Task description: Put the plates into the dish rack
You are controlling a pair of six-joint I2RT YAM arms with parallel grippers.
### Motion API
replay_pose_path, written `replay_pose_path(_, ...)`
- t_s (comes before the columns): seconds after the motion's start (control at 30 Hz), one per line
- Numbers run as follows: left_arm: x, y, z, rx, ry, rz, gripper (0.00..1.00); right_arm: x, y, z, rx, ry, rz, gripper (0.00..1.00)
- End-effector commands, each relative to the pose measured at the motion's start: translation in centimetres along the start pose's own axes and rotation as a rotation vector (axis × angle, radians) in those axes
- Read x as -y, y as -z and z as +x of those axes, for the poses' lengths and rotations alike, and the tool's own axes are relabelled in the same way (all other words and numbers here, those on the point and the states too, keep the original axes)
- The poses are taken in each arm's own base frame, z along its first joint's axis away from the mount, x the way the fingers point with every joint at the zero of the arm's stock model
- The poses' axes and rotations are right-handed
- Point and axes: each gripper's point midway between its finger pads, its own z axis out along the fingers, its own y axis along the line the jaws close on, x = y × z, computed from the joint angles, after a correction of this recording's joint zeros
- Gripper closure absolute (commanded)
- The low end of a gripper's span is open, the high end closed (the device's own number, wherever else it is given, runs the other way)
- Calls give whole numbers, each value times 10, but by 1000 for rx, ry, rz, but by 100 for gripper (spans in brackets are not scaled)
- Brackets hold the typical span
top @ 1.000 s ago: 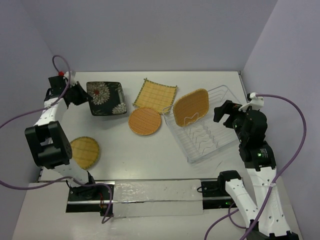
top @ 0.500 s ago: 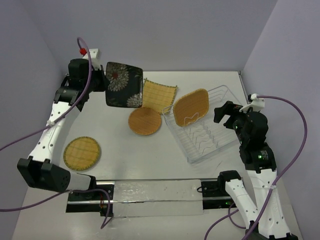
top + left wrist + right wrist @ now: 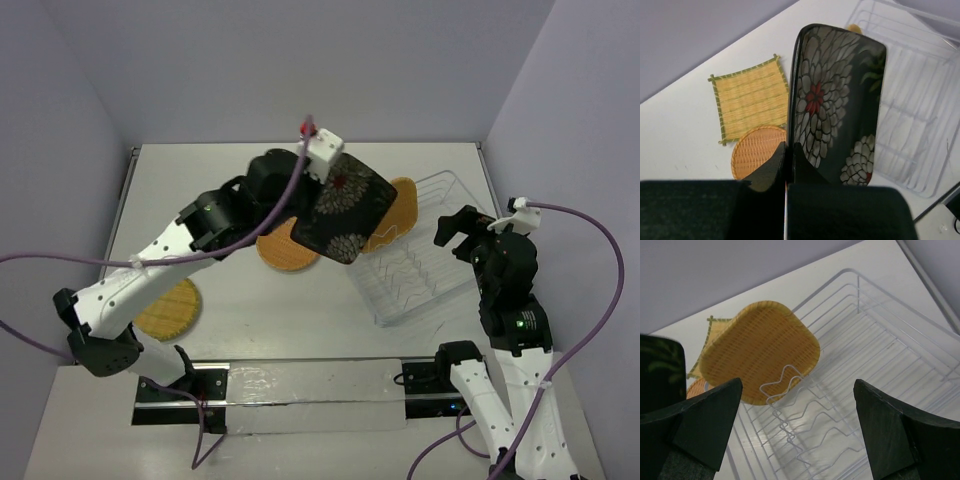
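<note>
My left gripper [image 3: 308, 205] is shut on the edge of the dark square plate with the white leaf pattern [image 3: 347, 210] and holds it on edge in the air, just left of the dish rack [image 3: 425, 270]. The left wrist view shows the fingers [image 3: 775, 162] pinching this plate [image 3: 840, 95]. A rounded-square bamboo plate [image 3: 396, 214] stands tilted in the rack's far end, also in the right wrist view [image 3: 762, 350]. One round bamboo plate [image 3: 285, 252] lies under the dark plate, another [image 3: 170, 308] at the front left. The fringed square plate [image 3: 750, 97] lies flat, hidden in the top view. My right gripper [image 3: 457, 228] is open above the rack's [image 3: 875, 355] right side.
The rack's zigzag tines [image 3: 805, 415] in front of the standing plate hold nothing. A raised table rim [image 3: 128, 190] runs along the left edge and the walls close in behind. The arm bases and a mounting plate [image 3: 300, 385] sit at the near edge.
</note>
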Motion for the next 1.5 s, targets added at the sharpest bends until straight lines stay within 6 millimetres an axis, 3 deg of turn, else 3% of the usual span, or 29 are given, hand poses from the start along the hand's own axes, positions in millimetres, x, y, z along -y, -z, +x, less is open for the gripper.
replay_pose_path(0.0,10,29,-80,218,-52,-178,100,11,-4,-9,50,-30,68,0)
replay_pose_path(0.07,31,27,-85,229,-90,-128,100,12,-4,-8,49,-30,74,0)
replay_pose_path(0.3,70,4,-92,253,-251,-60,100,16,-2,-8,61,-31,91,0)
replay_pose_path(0.53,83,-20,-106,294,-329,-92,100,26,4,-14,108,-53,136,0)
replay_pose_path(0.77,102,-60,-88,229,-389,-135,100,35,5,-16,128,-61,185,0)
replay_pose_path(1.47,113,-112,-30,67,-496,-257,100,35,1,-9,106,-58,182,0)
